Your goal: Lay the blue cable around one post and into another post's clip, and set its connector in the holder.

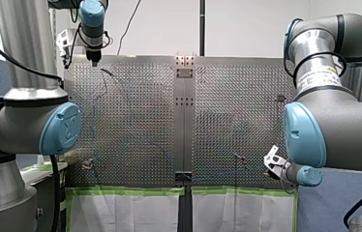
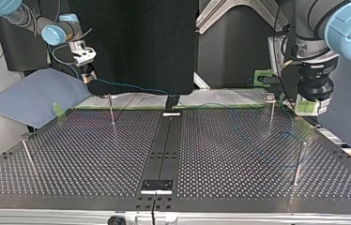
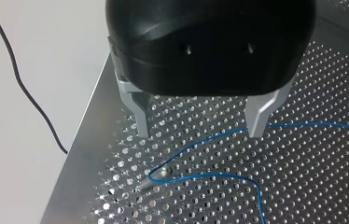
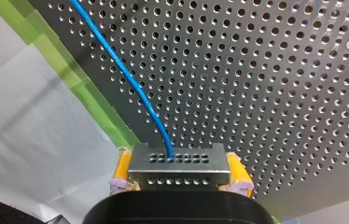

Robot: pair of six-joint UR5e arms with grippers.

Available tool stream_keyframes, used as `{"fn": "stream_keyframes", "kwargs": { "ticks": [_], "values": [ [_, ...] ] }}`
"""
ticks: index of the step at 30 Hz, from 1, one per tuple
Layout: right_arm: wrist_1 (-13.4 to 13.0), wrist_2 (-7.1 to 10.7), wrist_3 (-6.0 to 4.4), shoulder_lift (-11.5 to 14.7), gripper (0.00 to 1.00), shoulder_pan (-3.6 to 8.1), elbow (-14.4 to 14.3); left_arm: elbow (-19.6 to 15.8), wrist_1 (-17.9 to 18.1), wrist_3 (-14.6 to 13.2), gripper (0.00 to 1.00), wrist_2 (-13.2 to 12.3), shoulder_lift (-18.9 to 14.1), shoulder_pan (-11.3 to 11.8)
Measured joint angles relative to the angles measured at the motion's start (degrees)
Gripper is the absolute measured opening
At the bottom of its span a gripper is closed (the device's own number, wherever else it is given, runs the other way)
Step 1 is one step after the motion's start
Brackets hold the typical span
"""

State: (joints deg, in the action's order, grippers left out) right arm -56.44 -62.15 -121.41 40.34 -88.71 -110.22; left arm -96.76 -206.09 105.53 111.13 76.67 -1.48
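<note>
**A:** Front view first. Where are the tools?

**B:** My left gripper [image 1: 93, 59] hangs over the far left corner of the silver perforated table [image 1: 135, 121]. My right gripper [image 1: 272, 164] sits at the near right edge, just above the green tape strip [image 1: 237, 192]. I cannot tell from here how either one's fingers stand.

**A:** And the top view?

**B:** The sides are crossed there. My right gripper is at the left, raised over the table's far edge. A thin blue cable [image 2: 131, 86] runs from it toward the middle. My left gripper is at the right, near a thin metal post [image 2: 300, 159] that stands upright close to that edge.

**A:** What about the left wrist view?

**B:** The black body's two metal fingers [image 3: 140, 119] are spread wide with nothing between them. Ahead of them the cable bends in a tight loop around the post. One strand passes close by one fingertip, and the other curves away across the holes.

**A:** And the right wrist view?

**B:** The yellow pads [image 4: 122, 169] are clamped on either side of a silver metal connector block [image 4: 177, 161] with rows of small holes. The cable comes out of the block's face and arcs away over the table. The tape strip and a white paper sheet [image 4: 23, 140] lie beside it, so the connector is held above the table's edge.
</note>
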Motion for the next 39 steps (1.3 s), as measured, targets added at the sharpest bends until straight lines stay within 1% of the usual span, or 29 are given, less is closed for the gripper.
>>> {"fn": "stream_keyframes", "kwargs": {
  "ticks": [6,10,14,16,21,23,27,29,33,34,36,39],
  "values": [
    [0.0,0.0,0.01,0.0,0.0,-0.03,0.0,0.0,0.4,-0.1,1.0,0.0,-0.1,0.0],
    [0.1,0.0,0.02,0.0,0.0,-0.09,0.0,0.0,1.5,-0.2,1.0,-0.4,-0.3,-0.3],
    [0.3,-0.06,0.05,0.0,0.0,-0.12,0.0,0.0,3.4,-0.1,1.0,-2.0,-1.0,-1.0],
    [0.5,-0.47,0.28,0.0,0.0,-0.12,0.0,0.0,4.3,0.1,1.0,-3.0,-1.4,-1.3],
    [1.2,-2.24,1.13,0.0,0.0,-0.08,0.0,-1.4,7.2,0.7,1.0,-5.9,-3.6,-2.1],
    [1.4,-2.85,1.43,0.0,0.0,0.01,0.0,-2.4,8.3,0.5,1.0,-7.0,-4.4,-2.5],
    [2.1,-4.38,2.4,0.1,0.0,0.19,0.0,-4.7,10.6,-0.1,1.0,-9.3,-5.0,-3.5],
    [2.6,-4.84,3.03,0.1,0.0,0.26,0.0,-5.9,11.9,-0.3,1.0,-10.5,-5.1,-4.1],
    [3.6,-5.81,4.9,0.1,0.0,0.32,0.0,-7.9,13.9,-0.5,1.0,-12.5,-5.0,-5.4],
    [3.8,-5.96,5.21,0.1,0.0,0.33,0.0,-8.3,14.3,-0.4,1.0,-12.9,-4.8,-5.8],
    [4.0,-6.17,5.7,0.1,0.0,0.33,0.0,-9.4,15.4,-0.2,1.0,-14.1,-4.1,-6.9],
    [4.2,-6.25,6.01,0.1,0.0,0.3,0.0,-11.0,17.0,-0.1,1.0,-15.7,-2.8,-8.4]
  ]
}}
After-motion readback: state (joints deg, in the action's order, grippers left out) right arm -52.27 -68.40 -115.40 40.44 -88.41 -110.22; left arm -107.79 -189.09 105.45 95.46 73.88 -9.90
